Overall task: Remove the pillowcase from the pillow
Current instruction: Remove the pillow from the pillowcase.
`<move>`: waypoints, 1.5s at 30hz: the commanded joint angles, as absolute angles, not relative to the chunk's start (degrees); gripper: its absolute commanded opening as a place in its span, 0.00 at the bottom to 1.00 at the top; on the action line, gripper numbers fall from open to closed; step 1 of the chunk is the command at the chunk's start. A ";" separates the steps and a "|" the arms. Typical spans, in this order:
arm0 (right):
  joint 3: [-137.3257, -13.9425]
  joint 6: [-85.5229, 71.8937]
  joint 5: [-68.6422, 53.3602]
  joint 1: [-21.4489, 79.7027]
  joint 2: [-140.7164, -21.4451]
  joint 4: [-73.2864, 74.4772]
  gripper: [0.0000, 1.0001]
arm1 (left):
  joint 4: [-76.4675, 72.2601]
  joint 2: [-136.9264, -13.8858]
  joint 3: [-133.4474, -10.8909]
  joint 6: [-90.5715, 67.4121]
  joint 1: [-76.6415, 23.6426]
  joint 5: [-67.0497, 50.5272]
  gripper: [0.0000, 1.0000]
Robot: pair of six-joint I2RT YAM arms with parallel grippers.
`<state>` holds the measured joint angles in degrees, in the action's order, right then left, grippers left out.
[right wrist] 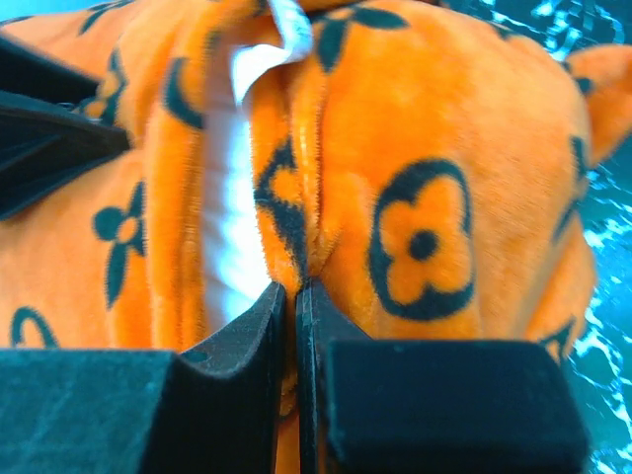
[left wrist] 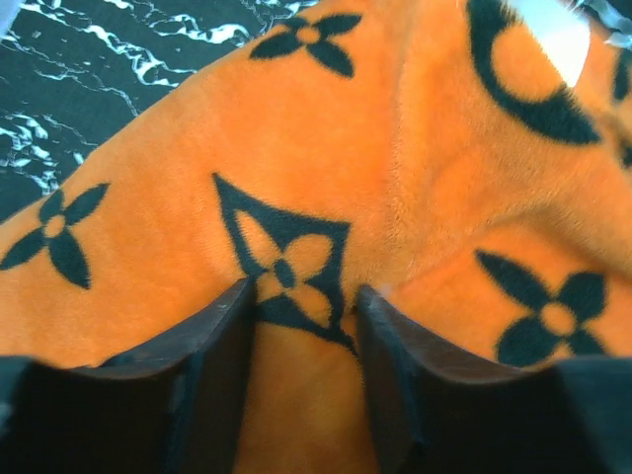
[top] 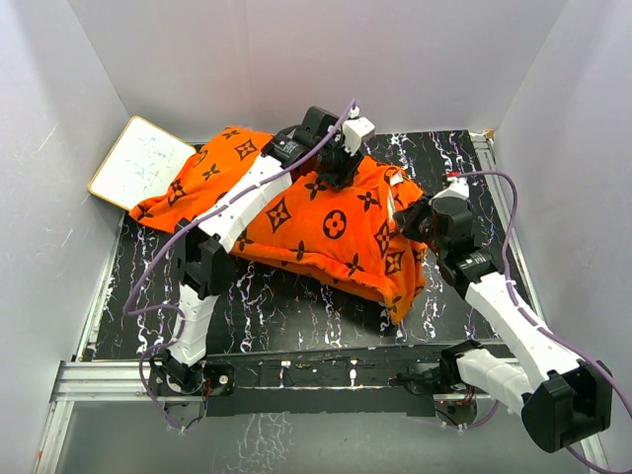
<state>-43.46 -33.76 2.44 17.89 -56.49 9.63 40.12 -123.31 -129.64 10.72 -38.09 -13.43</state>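
2 grippers are on the pillowcase (top: 316, 222), which lies stuffed on the surface (top: 286, 306), touching the board (top: 138, 163) on its left. Judged soft, light and slippery plush, so grip it at the open hem. My right gripper (right wrist: 296, 326) is pinching that hem. My left gripper (left wrist: 301, 326) is spread and pressed into the plush. Only the right wrist view shows the white pillow (right wrist: 232, 237) clearly.
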 commanded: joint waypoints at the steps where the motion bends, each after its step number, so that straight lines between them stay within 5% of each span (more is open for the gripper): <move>1: -41.90 -36.41 16.36 15.59 -54.32 19.48 0.08 | 44.41 -117.95 -120.98 15.72 -37.46 -6.51 0.28; 4: -41.93 -36.57 18.23 13.65 -55.29 20.72 0.08 | 42.53 -114.05 -113.51 17.62 -36.03 -3.52 0.12; 9: -44.27 -35.66 20.83 12.45 -59.73 22.40 0.09 | 39.89 -108.09 -105.03 20.62 -33.27 0.14 0.02; 18: -51.28 -31.72 19.20 11.03 -66.80 19.44 0.60 | 37.72 -100.99 -95.60 22.38 -30.66 -1.51 0.00; 26: -59.22 -26.64 8.75 11.33 -72.80 15.00 0.74 | 39.33 -100.14 -94.86 20.82 -30.66 -5.23 0.00; 31: -61.86 -24.90 7.33 11.27 -80.64 15.86 0.60 | 41.76 -99.25 -96.51 19.67 -30.62 -9.76 0.00; 37: -66.07 -21.80 11.70 11.34 -82.48 11.84 0.09 | 43.72 -98.86 -104.31 18.79 -30.61 -14.30 0.00; 45: -72.48 -18.59 1.47 11.38 -78.60 -5.80 0.08 | 34.65 -104.57 -118.59 18.03 -30.90 -17.13 0.04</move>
<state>-65.36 -22.17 0.93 13.47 -81.28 8.62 36.69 -103.46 -110.48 19.20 -31.29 -14.09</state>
